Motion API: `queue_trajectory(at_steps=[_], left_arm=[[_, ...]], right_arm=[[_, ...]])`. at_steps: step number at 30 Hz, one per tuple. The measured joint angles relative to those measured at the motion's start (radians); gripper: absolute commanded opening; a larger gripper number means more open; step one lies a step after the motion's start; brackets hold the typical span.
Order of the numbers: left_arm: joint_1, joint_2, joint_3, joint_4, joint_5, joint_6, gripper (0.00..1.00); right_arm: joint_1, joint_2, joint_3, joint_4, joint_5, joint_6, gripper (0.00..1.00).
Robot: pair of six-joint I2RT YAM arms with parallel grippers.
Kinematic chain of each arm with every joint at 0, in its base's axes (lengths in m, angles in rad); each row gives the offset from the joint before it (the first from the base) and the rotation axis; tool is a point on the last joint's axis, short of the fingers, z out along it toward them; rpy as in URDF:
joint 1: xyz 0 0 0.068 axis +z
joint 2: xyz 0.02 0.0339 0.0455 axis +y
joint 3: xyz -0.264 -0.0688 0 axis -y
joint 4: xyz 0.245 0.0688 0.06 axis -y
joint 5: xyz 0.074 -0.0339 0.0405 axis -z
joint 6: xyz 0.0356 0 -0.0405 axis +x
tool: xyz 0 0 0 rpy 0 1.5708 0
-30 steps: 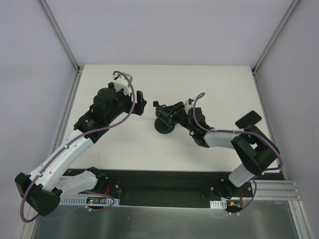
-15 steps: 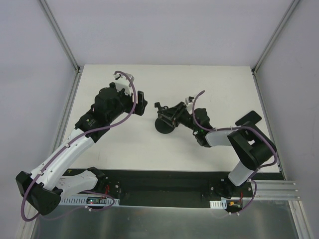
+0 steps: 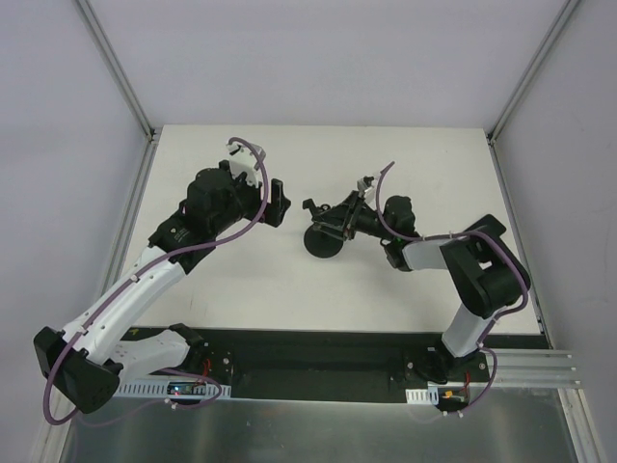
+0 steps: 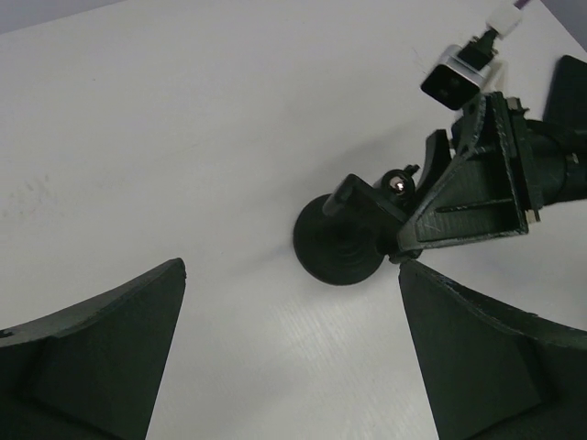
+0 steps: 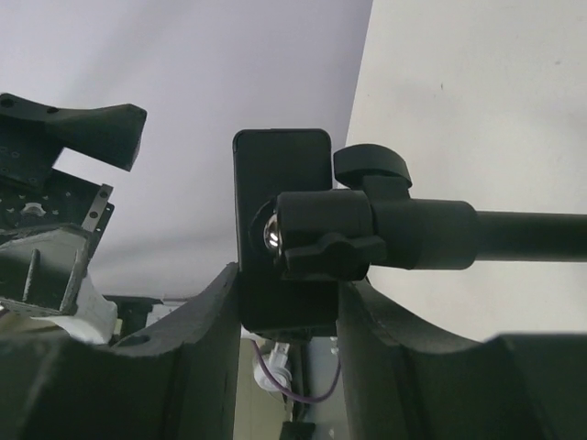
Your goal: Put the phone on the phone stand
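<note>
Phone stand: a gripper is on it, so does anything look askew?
Nothing looks damaged. The right gripper grips the phone stand by its head, base on the table; the left gripper hangs open, empty.

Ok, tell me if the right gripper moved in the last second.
Yes. The right gripper swung toward the far edge of the table, pivoting about the phone stand, whose base stayed put.

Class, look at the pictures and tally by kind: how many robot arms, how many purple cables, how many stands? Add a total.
Robot arms: 2, the left arm and the right arm.
Purple cables: 2, the left cable and the right cable.
Stands: 1, the phone stand.
Total: 5.
</note>
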Motion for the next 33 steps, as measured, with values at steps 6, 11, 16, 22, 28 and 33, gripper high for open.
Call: queue_trajectory(at_steps=[6, 11, 16, 22, 28, 33], left_arm=[[0.000, 0.081, 0.025, 0.000, 0.201, -0.004, 0.99], [0.000, 0.131, 0.033, -0.002, 0.328, -0.021, 0.99], [0.000, 0.132, 0.041, -0.002, 0.367, -0.033, 0.99], [0.000, 0.121, 0.041, -0.002, 0.349, -0.035, 0.99], [0.000, 0.099, 0.041, -0.001, 0.314, -0.035, 0.97], [0.000, 0.107, 0.041, 0.003, 0.315, -0.076, 0.91]], right_arm=[[-0.056, -0.037, 0.108, -0.296, -0.155, -0.188, 0.49], [-0.075, -0.119, 0.163, -0.657, -0.153, -0.410, 0.77], [-0.033, -0.242, 0.163, -0.904, -0.045, -0.552, 0.84], [0.094, -0.345, 0.155, -1.060, 0.175, -0.629, 0.87], [0.166, -0.355, 0.159, -1.130, 0.336, -0.707, 0.81], [0.164, -0.356, 0.178, -1.121, 0.401, -0.707, 0.77]])
